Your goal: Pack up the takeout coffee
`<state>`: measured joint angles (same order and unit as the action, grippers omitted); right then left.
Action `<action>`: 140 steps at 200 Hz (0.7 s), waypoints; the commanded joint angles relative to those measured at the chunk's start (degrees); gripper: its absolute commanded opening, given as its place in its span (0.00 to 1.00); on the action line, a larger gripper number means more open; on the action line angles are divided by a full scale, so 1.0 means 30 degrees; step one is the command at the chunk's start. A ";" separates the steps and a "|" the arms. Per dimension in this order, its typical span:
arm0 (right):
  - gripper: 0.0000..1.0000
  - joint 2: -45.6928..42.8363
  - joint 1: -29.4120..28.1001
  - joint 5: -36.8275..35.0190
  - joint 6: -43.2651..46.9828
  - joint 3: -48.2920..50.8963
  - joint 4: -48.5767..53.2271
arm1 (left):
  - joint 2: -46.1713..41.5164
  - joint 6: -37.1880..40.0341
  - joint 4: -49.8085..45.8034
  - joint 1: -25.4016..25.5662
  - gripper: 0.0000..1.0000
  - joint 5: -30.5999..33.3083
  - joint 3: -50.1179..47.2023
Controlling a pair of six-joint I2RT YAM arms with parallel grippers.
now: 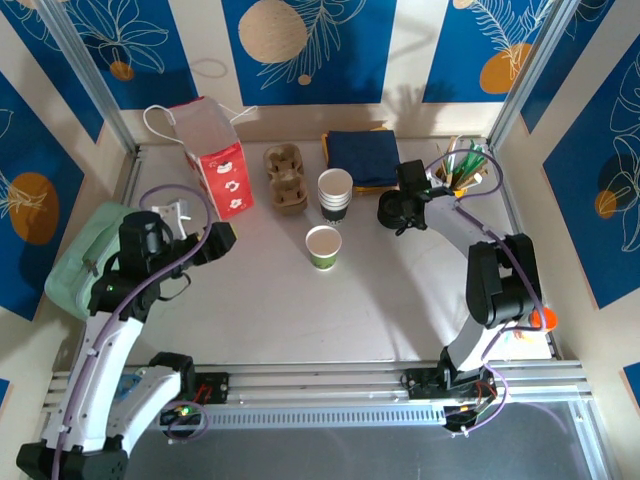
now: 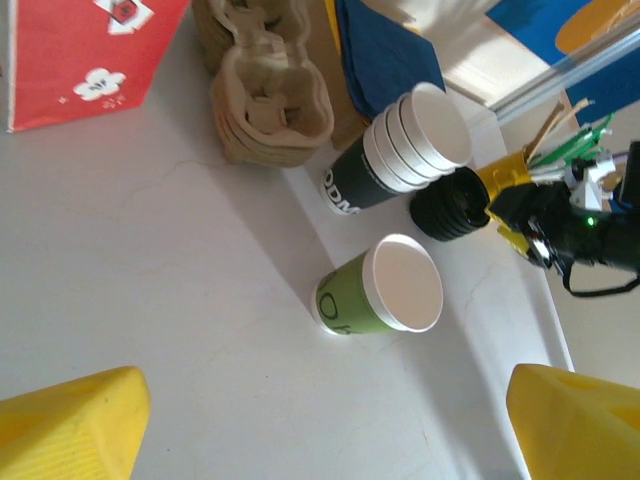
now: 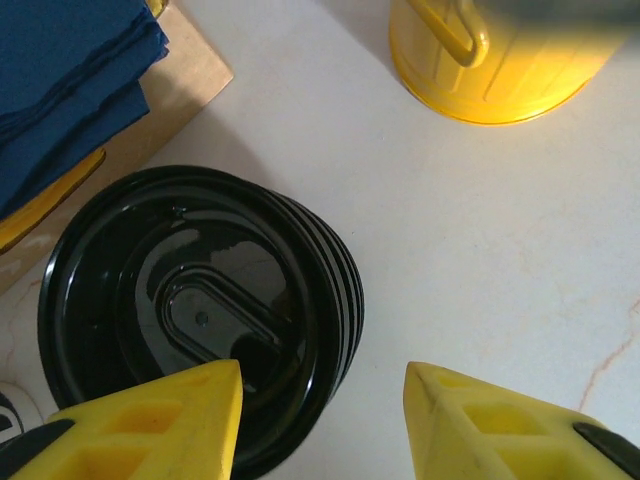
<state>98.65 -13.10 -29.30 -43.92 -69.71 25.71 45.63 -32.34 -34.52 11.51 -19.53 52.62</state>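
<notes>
**Item 1.** Takeout coffee cup (image 1: 323, 247): green-sided and white-rimmed. It is stood upright and uncovered near the middle of the table (image 1: 260, 310), just in front of the stack of white cups (image 1: 335, 193).

**Item 2.** Stack of black lids (image 3: 190, 310): placed to the right of the cup stack, near the blue napkins (image 1: 362, 158) and the yellow cup (image 3: 490, 60) of sticks and straws.

**Item 3.** Right gripper (image 3: 320, 400): held over the lid stack with its fingers apart. One finger is seen above the top lid, the other above bare table just beside the stack's rim. Nothing is clamped.

**Item 4.** Left gripper (image 2: 325, 425): spread wide with nothing held. It is pointed toward the green cup from well to its left.

**Item 5.** Cardboard cup carrier (image 1: 287, 177) and red bag (image 1: 215, 160): set toward the far left of the table, the carrier just beside the cup stack.
</notes>
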 commanded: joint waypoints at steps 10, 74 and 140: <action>0.46 0.0860 0.0285 0.0661 0.0314 -0.1039 0.0026 | 0.0753 0.0428 0.0698 0.1938 0.92 0.0253 0.1195; 0.38 0.1714 0.0532 0.1212 0.0604 -0.1682 0.0121 | 0.4303 0.1769 0.1450 0.7860 0.92 0.2288 0.4590; 0.27 0.1687 0.0523 0.1498 0.0838 -0.1664 0.0083 | 0.6477 0.2063 0.2081 1.0058 0.92 0.3153 0.5885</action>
<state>103.09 -11.75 -26.17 -41.98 -73.25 25.71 64.42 -27.51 -29.54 40.47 -11.81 68.47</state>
